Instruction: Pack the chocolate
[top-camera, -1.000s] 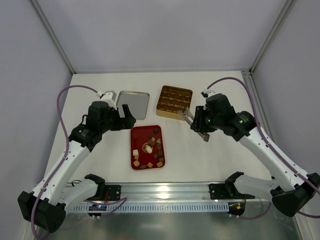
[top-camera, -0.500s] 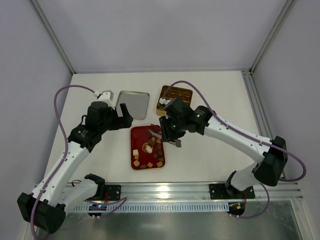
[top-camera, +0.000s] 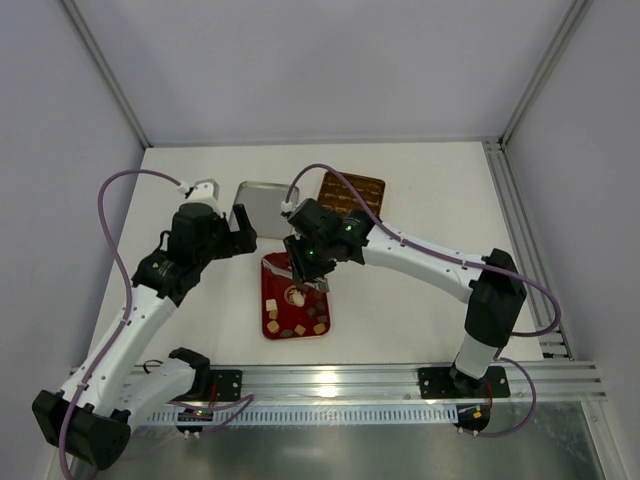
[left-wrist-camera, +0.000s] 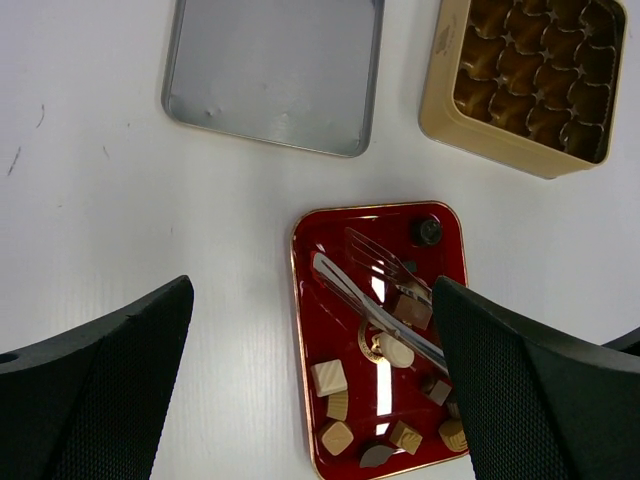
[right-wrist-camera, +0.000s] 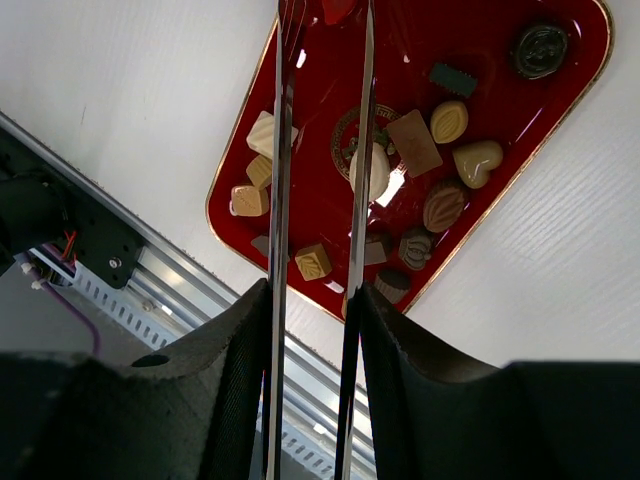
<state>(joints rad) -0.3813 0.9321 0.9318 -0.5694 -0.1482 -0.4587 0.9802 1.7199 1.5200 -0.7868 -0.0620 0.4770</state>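
Several small chocolates, dark lumps and tan cubes (left-wrist-camera: 330, 377), lie on a red tray (top-camera: 275, 275) with one whitish round piece (top-camera: 295, 296). My right gripper (top-camera: 307, 258) hovers over the tray's far end, shut on metal tongs (right-wrist-camera: 283, 200). The tongs' two blades reach down over the tray (right-wrist-camera: 480, 60), apart, beyond the whitish piece (right-wrist-camera: 372, 172). No chocolate is between them. The left wrist view shows the tongs (left-wrist-camera: 370, 290) over the tray (left-wrist-camera: 330, 300). My left gripper (top-camera: 243, 228) is open and empty, left of the tray's far end.
A square gold tin (top-camera: 352, 192) with grid compartments sits behind the tray, partly hidden by the right arm. Its silver lid (top-camera: 262, 205) lies to the left, inside up. A metal rail (top-camera: 330, 385) runs along the table's near edge.
My right arm has swung left from beside the gold tin to over the red tray, carrying the tongs. My left arm has hardly moved.
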